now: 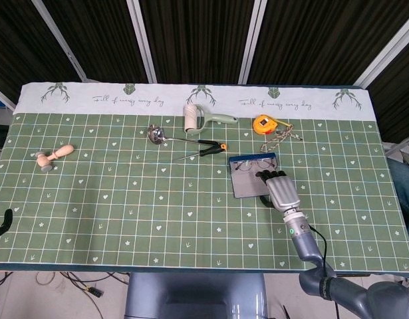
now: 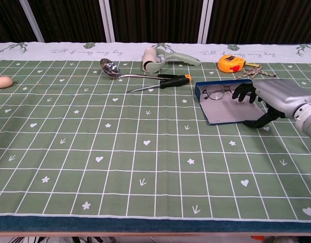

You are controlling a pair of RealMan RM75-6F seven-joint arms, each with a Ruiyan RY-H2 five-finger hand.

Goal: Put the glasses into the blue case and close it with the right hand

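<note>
The blue case lies open on the green mat, right of centre, its grey lining facing up; the head view shows the case too. The thin-framed glasses rest in its far half, against the blue rim, and the glasses look folded. My right hand is at the case's right end, its dark fingertips touching the far right corner next to the glasses and its thumb against the near right corner. It holds nothing. A dark bit at the head view's left edge may be my left hand.
Behind the case lie an orange tape measure and a bit of cord. Further left are a screwdriver, a metal ladle and a lint roller. A wooden piece lies far left.
</note>
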